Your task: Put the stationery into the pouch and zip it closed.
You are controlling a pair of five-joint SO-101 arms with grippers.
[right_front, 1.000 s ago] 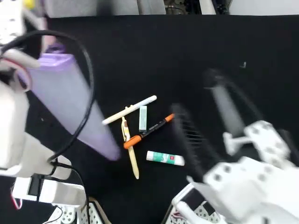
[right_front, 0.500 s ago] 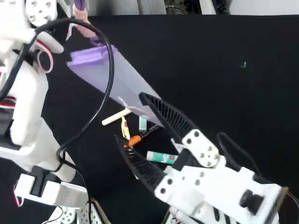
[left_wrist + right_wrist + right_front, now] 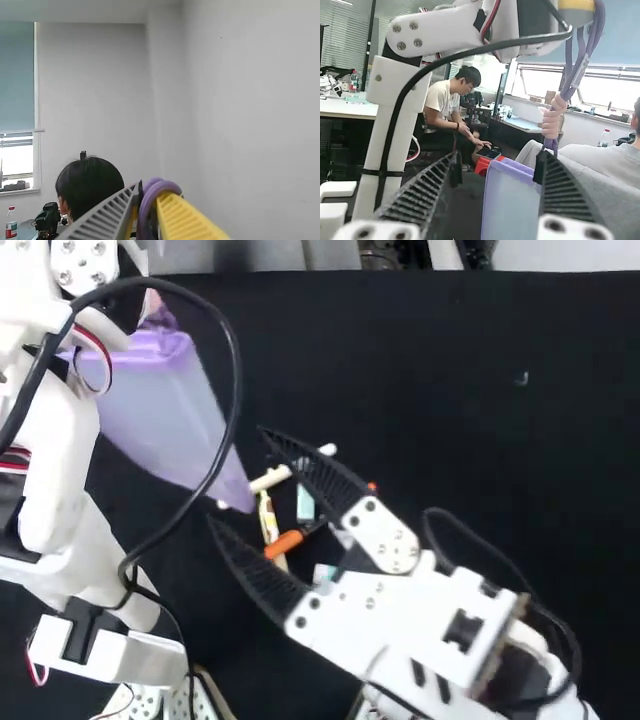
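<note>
Your left tool (image 3: 145, 202) is clamped on the pouch's purple loop (image 3: 159, 186), and the pouch (image 3: 160, 410) hangs from it. Over the last second the pouch swings out across the pens and then back, so its lower corner now hangs over the left end of the white pen. In that same second your right tool (image 3: 238, 478) comes in from the far side of the pens with its jaws wide apart. It now brackets the pouch's lower corner, one jaw on either side, not closed on it. The right wrist view agrees: the pouch (image 3: 512, 200) stands between the spread jaws. The pens (image 3: 285, 540) and glue stick (image 3: 325, 573) lie loose on the surface (image 3: 480, 390) at the pouch's corner, partly under your right arm. By my judgement nothing is packed yet. You're setting up a second hold to steady the swinging pouch before loading it. I can't tell whether the zip is open.
</note>
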